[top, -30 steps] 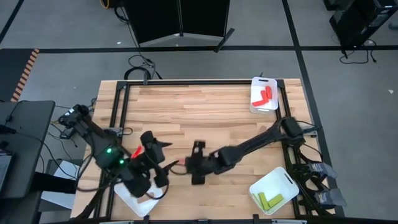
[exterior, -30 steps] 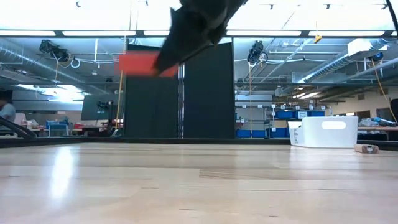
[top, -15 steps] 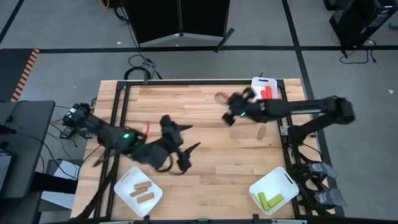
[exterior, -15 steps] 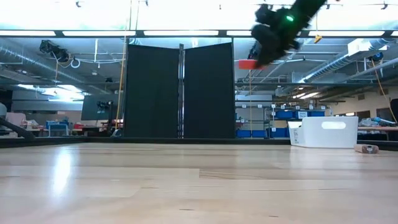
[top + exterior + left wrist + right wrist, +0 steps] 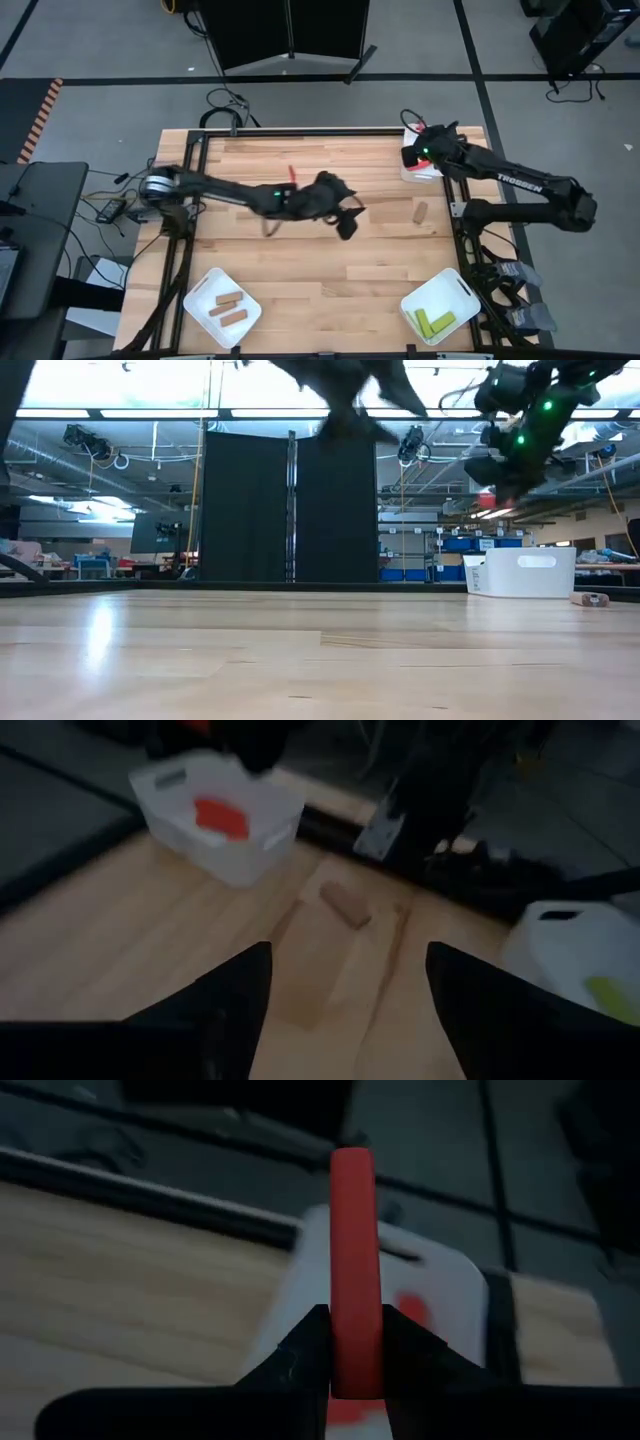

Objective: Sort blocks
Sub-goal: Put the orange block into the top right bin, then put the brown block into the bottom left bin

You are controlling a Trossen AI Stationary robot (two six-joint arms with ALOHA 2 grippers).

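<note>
Red stick block (image 5: pixel 355 1270) pinched in right tool (image 5: pixel 355 1342), smooth, rounded.

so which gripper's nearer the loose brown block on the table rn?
Right. The right gripper, shut on a red block, hangs over the red-block tray just beyond the brown block. The left gripper, open, is mid-table, farther off.

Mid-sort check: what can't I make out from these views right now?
- High view: the white tray holding red blocks is largely covered by the right gripper.
- Right wrist view: the held red block hides part of that tray.
- Left wrist view: the yellow-green block is cut off by the frame edge.
- Low view: tabletop blocks barely show.
</note>
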